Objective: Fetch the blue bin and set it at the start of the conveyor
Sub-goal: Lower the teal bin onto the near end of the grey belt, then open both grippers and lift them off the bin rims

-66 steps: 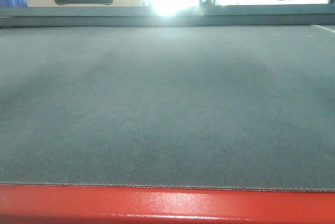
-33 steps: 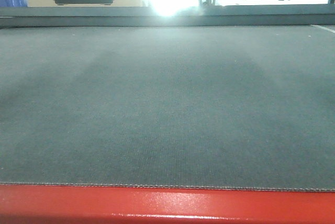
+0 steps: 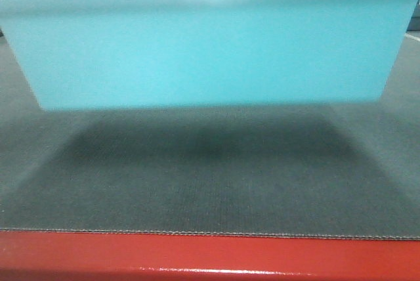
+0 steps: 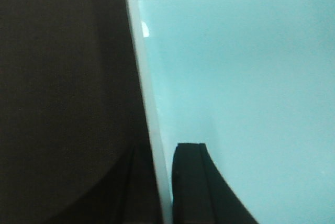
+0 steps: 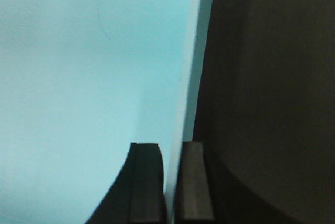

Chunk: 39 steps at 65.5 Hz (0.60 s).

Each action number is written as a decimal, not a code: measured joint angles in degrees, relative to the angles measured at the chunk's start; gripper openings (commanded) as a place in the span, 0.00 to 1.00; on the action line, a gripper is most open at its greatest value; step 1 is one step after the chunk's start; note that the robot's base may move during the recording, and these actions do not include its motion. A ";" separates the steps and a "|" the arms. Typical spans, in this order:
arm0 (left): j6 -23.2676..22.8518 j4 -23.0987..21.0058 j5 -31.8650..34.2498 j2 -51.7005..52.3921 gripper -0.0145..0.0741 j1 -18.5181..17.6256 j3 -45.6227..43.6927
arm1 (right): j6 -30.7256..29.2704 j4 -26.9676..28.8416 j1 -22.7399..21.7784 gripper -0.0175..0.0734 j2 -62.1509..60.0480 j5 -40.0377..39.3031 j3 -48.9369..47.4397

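A wide dark-grey conveyor start (image 3: 210, 182), edged by a red frame (image 3: 210, 258), lies below both pincers. The blue bin (image 3: 210, 51) hangs blurred above it, casting a shadow, held between the two arms. The left gripper (image 4: 163, 182) points downward and clamps the bin's left wall, one finger inside. The right gripper (image 5: 171, 182) pinches the right wall likewise.

Blurred blue bin (image 3: 210, 51) over conveyor start (image 3: 210, 189), dark shadow (image 3: 203, 156) beneath, red frame edge (image 3: 210, 258) nearest
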State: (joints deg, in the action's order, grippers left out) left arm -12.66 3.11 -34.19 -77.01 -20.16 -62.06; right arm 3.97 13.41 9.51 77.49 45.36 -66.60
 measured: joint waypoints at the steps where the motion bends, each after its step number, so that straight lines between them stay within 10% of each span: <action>1: 0.00 0.00 0.75 0.00 0.04 0.00 0.54 | 0.00 0.10 0.00 0.03 0.33 -0.27 0.41; 13: 0.00 0.97 7.08 -1.71 0.04 0.13 3.32 | -0.11 0.08 0.10 0.06 4.18 -2.28 1.02; 23: 0.00 2.03 9.71 -4.17 0.08 0.19 3.32 | -0.25 -0.17 0.10 0.30 7.07 -3.35 1.02; 39: 0.38 3.47 9.26 -5.64 0.63 0.84 3.40 | -0.72 -2.98 -0.34 0.80 8.30 -3.13 1.02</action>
State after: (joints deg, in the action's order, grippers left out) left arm -12.28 6.58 -24.93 -82.65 -19.32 -58.66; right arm 3.25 10.43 9.17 85.79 42.23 -65.58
